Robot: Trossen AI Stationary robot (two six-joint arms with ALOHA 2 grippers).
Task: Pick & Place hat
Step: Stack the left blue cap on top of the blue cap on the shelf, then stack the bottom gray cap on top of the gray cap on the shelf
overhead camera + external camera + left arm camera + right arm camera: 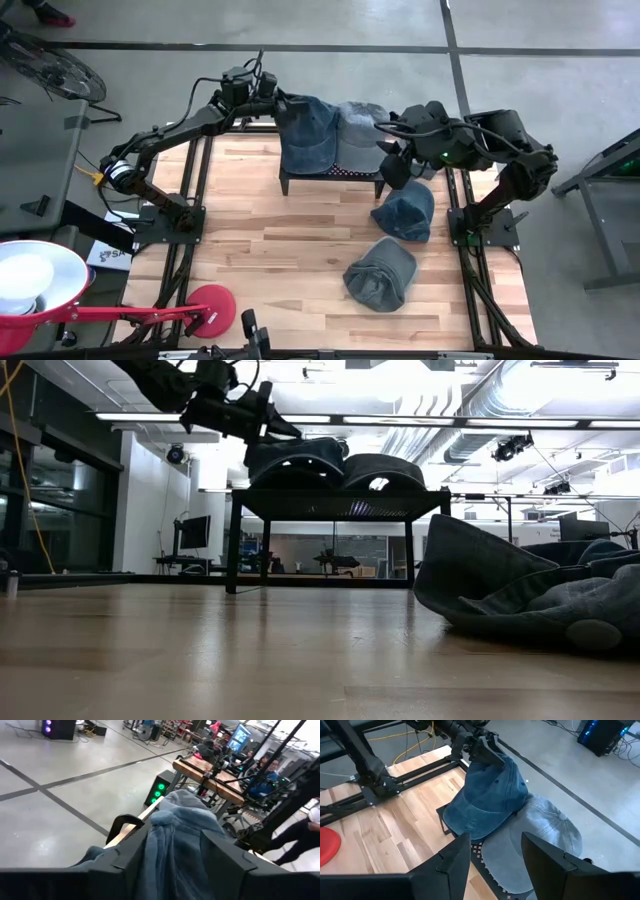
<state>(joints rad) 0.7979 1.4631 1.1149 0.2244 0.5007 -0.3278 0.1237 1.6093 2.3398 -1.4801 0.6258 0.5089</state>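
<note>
Wooden table (300, 240), black rack (330, 178), blue hat (305, 135), no legible writing

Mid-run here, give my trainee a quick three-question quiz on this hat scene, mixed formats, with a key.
1. True or false: the dark blue cap lies on the wooden tabletop.
2. How many hats rest on the small black stand? A) one B) two C) three
3. Fill in: the left gripper is at the stand's ___ cap, its jaws open around the fabric.

Key
1. False: it sits on the stand, partly overlapping the pale grey cap.
2. B. Two more hats, a blue one and a grey one, lie on the tabletop near the right gripper, whose jaws are open and empty.
3. dark blue
</note>
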